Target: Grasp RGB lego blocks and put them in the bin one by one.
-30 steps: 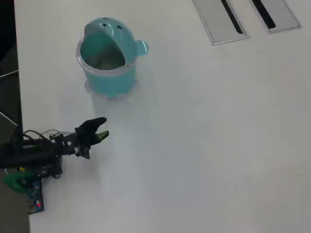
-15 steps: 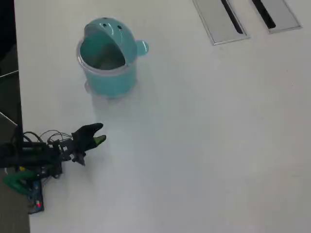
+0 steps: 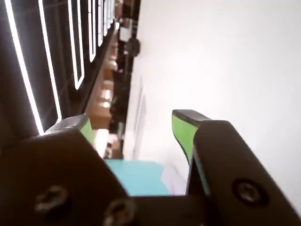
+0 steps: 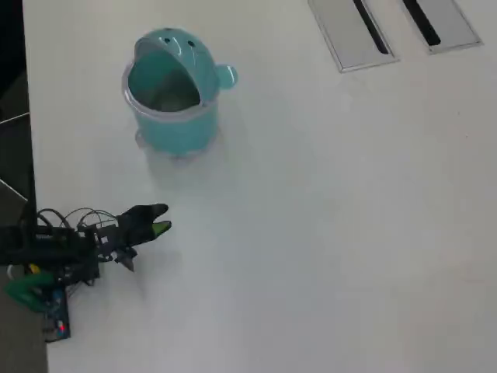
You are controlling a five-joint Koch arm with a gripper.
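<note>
The teal bin (image 4: pixel 172 93) stands at the upper left of the white table in the overhead view, its domed lid tipped back and its mouth showing. My gripper (image 4: pixel 158 220) hovers low over the table below the bin, well apart from it. The wrist view shows the gripper (image 3: pixel 131 120) open, its green-padded fingers (image 3: pixel 182 131) about half spread with nothing between them. A patch of the teal bin (image 3: pixel 138 176) appears in the gap, farther off. The lego blocks show in neither view.
Two flat grey slotted panels (image 4: pixel 353 33) (image 4: pixel 439 23) lie at the top right. The table's left edge (image 4: pixel 28 155) runs close beside the arm's base and its cables (image 4: pixel 46 252). White tabletop (image 4: pixel 334 233) stretches to the right of the gripper.
The gripper has drawn back a little toward the arm's base and sunk lower in the overhead view, away from the bin. The bin has not moved.
</note>
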